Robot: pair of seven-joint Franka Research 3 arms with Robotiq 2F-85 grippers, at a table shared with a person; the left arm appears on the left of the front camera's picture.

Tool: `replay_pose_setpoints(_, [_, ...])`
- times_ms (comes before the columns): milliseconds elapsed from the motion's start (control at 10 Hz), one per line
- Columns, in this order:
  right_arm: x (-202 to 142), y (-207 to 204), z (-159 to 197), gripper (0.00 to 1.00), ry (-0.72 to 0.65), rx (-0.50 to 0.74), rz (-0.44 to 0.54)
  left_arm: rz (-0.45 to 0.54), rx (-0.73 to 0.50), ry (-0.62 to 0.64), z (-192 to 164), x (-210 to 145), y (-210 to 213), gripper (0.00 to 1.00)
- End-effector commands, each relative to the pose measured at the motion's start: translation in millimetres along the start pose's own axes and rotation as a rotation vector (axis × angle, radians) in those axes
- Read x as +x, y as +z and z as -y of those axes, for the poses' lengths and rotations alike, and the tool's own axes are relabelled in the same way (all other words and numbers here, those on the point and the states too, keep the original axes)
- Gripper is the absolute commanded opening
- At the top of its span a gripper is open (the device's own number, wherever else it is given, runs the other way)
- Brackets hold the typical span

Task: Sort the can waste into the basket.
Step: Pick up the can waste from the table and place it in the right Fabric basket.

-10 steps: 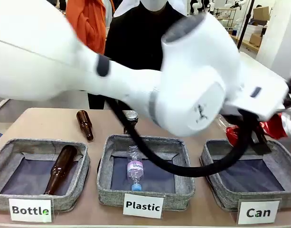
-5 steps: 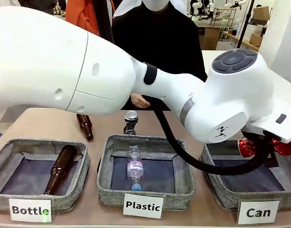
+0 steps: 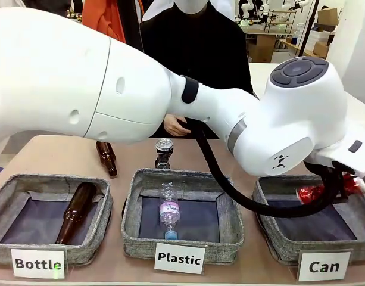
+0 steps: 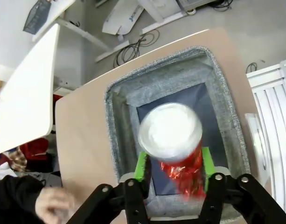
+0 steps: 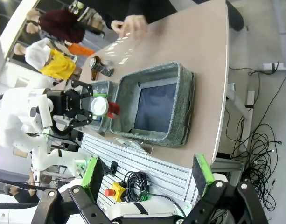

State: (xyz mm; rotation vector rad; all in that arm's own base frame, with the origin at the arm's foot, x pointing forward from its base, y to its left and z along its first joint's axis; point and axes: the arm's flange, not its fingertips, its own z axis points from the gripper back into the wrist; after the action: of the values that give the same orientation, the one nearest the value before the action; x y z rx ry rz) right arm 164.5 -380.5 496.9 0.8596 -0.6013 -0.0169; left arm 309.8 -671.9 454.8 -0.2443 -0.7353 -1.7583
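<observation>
the left gripper [image 4: 174, 168] hangs over the "can" basket [image 4: 115, 121], jaws spread. the red can [image 4: 173, 144] sits loose between its green pads, a gap showing at one side, pale end toward the dark lining. crushed thin metal, it looks light, slick and easily dented further; a hold across the crumpled middle would likely serve best. the right gripper [image 5: 147, 175] stands wide apart off the table's [image 4: 82, 130] edge. the black can [image 3: 164, 150] stands upright on the smooth tan top beyond the "plastic" basket [image 3: 131, 202], near a person's hand [image 3: 177, 126]. desks and floor cables crowd the room.
</observation>
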Motion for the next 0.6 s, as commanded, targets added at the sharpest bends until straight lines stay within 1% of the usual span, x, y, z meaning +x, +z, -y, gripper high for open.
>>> replay_pose_setpoints(0, [-3.4,-2.5,-5.2,1.0,-0.013,-0.006,-0.002,-0.018,0.021,0.02,3.7,0.5,4.6,0.92])
replay_pose_setpoints(100, [-3.4,-2.5,-5.2,1.0,-0.013,-0.006,-0.002,-0.017,0.023,0.021,4.7,-0.6,5.1,1.0])
replay_pose_setpoints(300, [-3.4,-2.5,-5.2,1.0,-0.013,-0.006,-0.002,-0.021,0.022,0.042,3.2,-1.6,5.3,1.0])
replay_pose_setpoints(400, [-3.4,-2.5,-5.2,1.0,-0.013,-0.006,-0.002,-0.039,0.018,0.071,0.4,-3.1,5.4,1.0])
replay_pose_setpoints(500, [-3.4,-2.5,-5.2,1.0,-0.013,-0.006,-0.002,-0.053,-0.015,0.105,-1.6,-5.0,8.1,1.0])
